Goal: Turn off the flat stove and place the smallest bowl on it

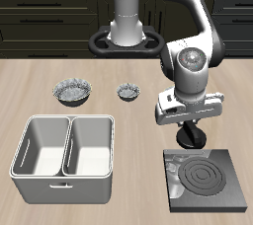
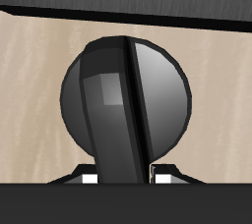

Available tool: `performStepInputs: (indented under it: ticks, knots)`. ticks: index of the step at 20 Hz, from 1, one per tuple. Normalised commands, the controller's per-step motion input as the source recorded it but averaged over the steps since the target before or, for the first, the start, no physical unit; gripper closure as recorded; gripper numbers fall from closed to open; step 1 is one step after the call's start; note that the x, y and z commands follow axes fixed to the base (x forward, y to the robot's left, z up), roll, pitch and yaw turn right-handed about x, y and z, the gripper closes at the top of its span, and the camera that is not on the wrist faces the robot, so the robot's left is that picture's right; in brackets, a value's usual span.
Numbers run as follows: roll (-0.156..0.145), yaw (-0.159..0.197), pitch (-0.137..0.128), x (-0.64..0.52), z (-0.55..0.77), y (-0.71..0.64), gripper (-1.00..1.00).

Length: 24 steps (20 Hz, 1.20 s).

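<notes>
Two dark fingers (image 2: pixel 89 177) of your gripper (image 1: pixel 191 136) are straddling the round black knob (image 2: pixel 124 98), though I cannot tell whether they are pinching it. You are hovering at the back edge of the flat dark-grey square stove (image 1: pixel 206 178), its coil rings dark. Farther back from that stove, the smallest crinkled silvery bowl (image 1: pixel 127 92) is sitting on the table.
</notes>
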Motion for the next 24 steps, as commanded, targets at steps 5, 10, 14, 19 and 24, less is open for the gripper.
performStepInputs:
  ticks: [5,10,14,19,24]
  knots:
    - [-0.012,-0.062,0.002,0.05,0.09,-0.01,1.0]
    - [-0.006,-0.06,0.007,0.04,0.06,0.0,1.0]
    - [-0.004,-0.075,0.012,0.03,0.08,0.0,1.0]
    - [-0.001,-0.076,0.012,0.02,0.04,0.03,1.0]
    - [0.01,-0.06,-0.006,-0.01,0.02,0.03,1.0]
